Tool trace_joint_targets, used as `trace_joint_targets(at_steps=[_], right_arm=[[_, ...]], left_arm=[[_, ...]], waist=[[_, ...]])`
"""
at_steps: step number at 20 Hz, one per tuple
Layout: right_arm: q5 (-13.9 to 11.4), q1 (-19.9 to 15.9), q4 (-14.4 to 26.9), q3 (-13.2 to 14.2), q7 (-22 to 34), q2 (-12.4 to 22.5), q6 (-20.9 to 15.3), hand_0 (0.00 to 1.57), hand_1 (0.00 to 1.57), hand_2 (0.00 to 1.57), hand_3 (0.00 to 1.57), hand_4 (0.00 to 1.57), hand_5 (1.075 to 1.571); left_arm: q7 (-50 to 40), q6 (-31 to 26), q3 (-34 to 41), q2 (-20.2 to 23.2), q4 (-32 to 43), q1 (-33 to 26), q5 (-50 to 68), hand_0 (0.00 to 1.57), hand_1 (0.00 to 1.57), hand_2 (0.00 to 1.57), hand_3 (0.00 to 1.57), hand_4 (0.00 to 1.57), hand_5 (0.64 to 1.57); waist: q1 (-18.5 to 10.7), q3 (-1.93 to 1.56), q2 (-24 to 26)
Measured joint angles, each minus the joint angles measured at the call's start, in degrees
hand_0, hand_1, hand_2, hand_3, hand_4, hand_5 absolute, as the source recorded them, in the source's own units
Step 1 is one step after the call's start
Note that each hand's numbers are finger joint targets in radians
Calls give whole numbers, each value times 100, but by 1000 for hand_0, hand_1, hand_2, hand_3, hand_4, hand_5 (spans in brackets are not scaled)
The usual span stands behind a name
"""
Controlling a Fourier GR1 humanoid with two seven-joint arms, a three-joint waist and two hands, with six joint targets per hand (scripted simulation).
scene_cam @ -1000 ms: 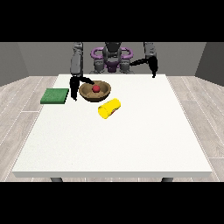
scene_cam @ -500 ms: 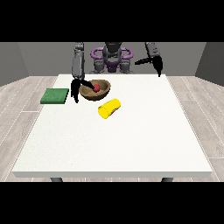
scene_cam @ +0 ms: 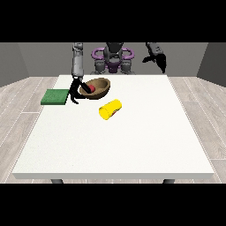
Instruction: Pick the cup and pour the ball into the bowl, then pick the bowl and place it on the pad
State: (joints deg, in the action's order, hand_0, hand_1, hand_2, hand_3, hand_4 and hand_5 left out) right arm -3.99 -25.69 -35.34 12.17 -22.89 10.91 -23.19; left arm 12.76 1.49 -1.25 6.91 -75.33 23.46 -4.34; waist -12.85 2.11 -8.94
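A: Stock, left to right?

B: Pad (scene_cam: 55,96), table's (scene_cam: 132,145) left edge, bare. Hand at the view's left (scene_cam: 76,94) grips bowl (scene_cam: 98,88) rim; ball (scene_cam: 91,88) inside. Cup (scene_cam: 110,109) tipped, emptied. Hand at the view's right (scene_cam: 160,61) raised, fingers unreadable.

A: Outstanding?

B: Bowl onto pad.

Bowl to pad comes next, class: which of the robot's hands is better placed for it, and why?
Its right hand, at the view's left. It is already at the bowl holding the ball, with the pad just beside it. The other hand is raised far across the table.
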Motion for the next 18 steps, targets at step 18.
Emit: trace_joint_targets(at_steps=[18], right_arm=[[-411,-724,-795,-620,3782,567,720,1571,1571,1571,750,787,1570]], left_arm=[[370,-1,842,363,1161,-781,308,0,0,0,0,1029,1430]], waist=[[1277,-206,1258]])
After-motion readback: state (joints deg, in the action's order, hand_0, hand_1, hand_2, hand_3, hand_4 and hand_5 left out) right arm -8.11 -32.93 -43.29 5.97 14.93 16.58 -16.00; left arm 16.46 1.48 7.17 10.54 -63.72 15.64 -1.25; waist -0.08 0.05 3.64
